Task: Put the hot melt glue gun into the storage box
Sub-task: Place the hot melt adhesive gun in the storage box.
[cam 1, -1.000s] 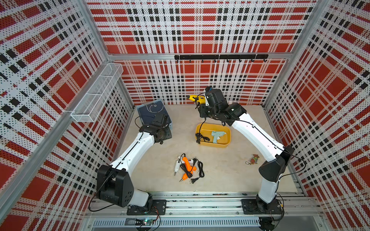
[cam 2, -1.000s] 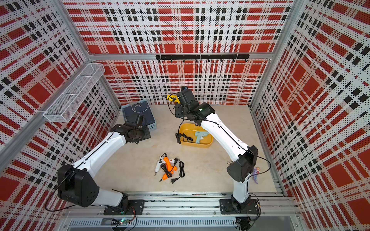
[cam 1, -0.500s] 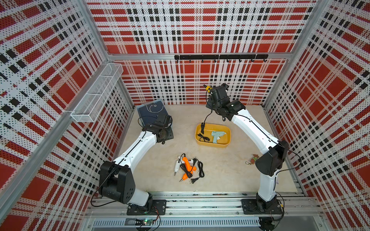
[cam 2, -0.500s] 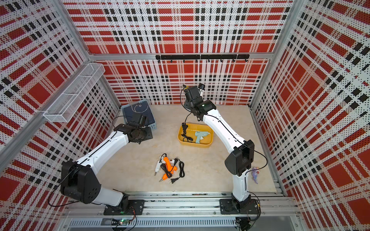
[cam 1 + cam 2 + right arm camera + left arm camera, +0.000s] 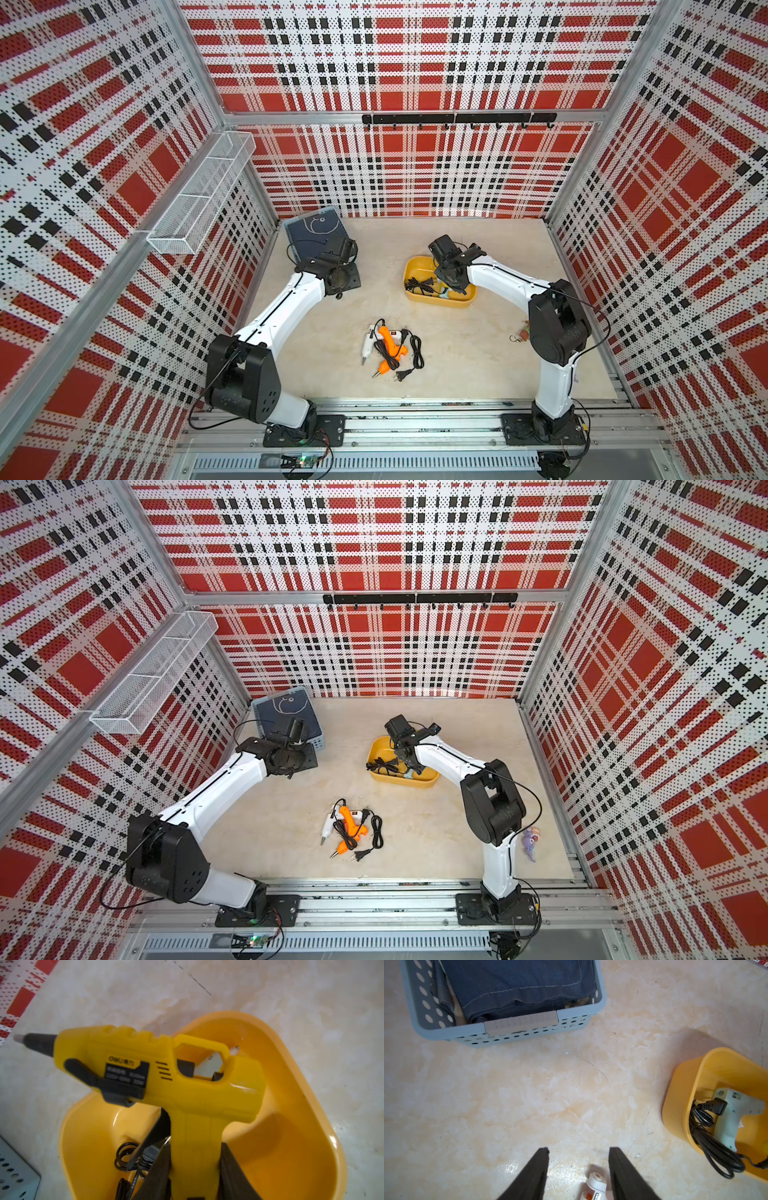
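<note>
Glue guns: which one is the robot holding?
The yellow glue gun, clamped by its handle in the right gripper over the storage box. The pale blue gun lies inside it; the orange gun and white gun lie on the table.

Bare table lies open between the blue basket and the storage box. Inside the box, a black cord and a pale glue gun fill 1 end. The right gripper, clamping a yellow glue gun, crowds the box's mouth. A tangle of corded glue guns clutters the table's middle.
</note>
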You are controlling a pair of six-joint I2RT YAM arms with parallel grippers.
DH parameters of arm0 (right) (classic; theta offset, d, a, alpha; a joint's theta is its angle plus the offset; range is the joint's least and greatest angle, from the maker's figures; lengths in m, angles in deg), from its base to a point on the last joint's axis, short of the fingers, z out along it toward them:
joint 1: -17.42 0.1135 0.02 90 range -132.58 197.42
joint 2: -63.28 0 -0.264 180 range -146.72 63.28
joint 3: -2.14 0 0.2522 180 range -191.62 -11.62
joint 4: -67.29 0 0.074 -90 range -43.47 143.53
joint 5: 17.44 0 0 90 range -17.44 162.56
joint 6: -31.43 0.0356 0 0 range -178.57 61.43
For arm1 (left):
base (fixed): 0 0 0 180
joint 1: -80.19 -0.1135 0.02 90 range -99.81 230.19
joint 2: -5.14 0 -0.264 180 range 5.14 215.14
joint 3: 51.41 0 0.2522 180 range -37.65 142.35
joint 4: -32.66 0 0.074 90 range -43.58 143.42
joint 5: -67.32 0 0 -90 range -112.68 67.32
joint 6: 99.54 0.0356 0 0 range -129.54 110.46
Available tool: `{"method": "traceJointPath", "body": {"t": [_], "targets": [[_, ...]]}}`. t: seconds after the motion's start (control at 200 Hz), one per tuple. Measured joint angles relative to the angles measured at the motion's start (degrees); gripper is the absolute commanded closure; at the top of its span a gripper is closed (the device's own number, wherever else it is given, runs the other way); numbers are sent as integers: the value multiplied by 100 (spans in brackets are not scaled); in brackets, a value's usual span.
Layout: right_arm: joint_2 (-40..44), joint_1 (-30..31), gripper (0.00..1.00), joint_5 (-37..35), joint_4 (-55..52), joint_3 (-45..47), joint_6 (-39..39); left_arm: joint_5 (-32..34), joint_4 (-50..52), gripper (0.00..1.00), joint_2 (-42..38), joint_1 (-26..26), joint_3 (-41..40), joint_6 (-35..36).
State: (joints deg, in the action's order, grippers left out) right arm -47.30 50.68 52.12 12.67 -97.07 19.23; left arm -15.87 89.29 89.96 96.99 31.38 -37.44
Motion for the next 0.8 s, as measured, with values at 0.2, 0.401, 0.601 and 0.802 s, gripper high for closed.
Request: {"method": "traceJointPath", "body": {"t": [0.2,0.401,0.601,0.802], "targets": [[35,0,80,236,2,39,966,-85,0,47,0,-57,0,138],[33,0,76,472,0,118,1768,-138,2,47,0,-177,0,267],[-74,0,75,605,-26,-7,2227,-166,26,47,13,-192,57,343],[-282,0,62,859,-162,-85,2597,-168,26,47,79,-195,170,387]]}}
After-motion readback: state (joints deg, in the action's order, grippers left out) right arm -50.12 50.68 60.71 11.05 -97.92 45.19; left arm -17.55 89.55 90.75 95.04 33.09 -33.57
